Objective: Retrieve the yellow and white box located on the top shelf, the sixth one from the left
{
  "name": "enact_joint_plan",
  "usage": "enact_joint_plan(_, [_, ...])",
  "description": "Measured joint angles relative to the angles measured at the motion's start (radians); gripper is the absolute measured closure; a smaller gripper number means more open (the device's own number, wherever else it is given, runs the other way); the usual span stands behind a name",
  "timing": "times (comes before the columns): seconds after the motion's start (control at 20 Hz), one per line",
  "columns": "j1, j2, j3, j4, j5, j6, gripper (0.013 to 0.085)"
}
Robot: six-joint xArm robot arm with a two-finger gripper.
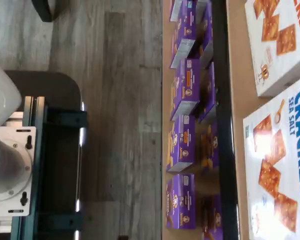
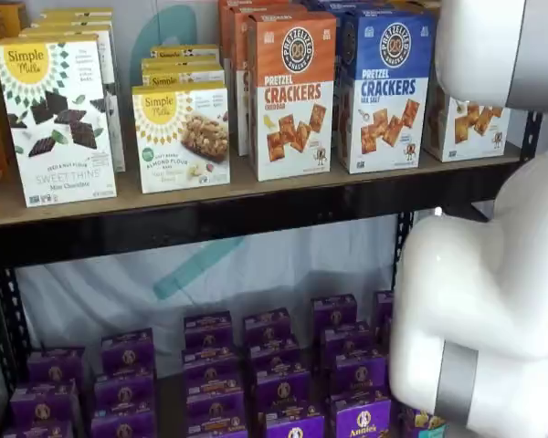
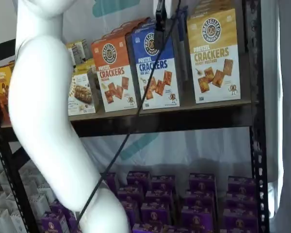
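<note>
Gripper (image 3: 160, 22) with two black fingers, hung beside a dark cable just in front of the tall blue cardboard pretzel-crackers box (image 3: 155, 68), spread wide and gripping nothing, well apart from any carton. Standing upright just to the right of that blue box, on the long dark brown top shelf (image 3: 184, 116): the tall yellow and white box (image 3: 214, 58) with square brown crackers pictured on its front, untouched, half hidden behind the white arm (image 2: 493, 55) in a shelf view. On the blue box's other side an orange cardboard cracker box (image 3: 114, 73); on the level beneath it, rows of small purple boxes (image 3: 199, 194).
</note>
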Motion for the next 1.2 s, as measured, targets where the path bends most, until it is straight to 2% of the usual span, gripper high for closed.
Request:
enact_joint_plan(0.4, [-0.06,0.021,-0.036,0.107,-0.01,0.009,0.013])
enact_joint_plan(0.55, [-0.079,0.04,-0.061,0.133,-0.02,0.007,0.013])
enact_joint_plan(0.8, [-0.117,0.064,-0.08,0.188,-0.075,-0.005,0.013])
enact_joint_plan(1.05, [-0.12,0.068,-0.066,0.204,-0.164,-0.021,0.013])
enact_joint_plan(1.2, [-0.098,0.09,-0.084,0.175,-0.197,-0.026,0.013])
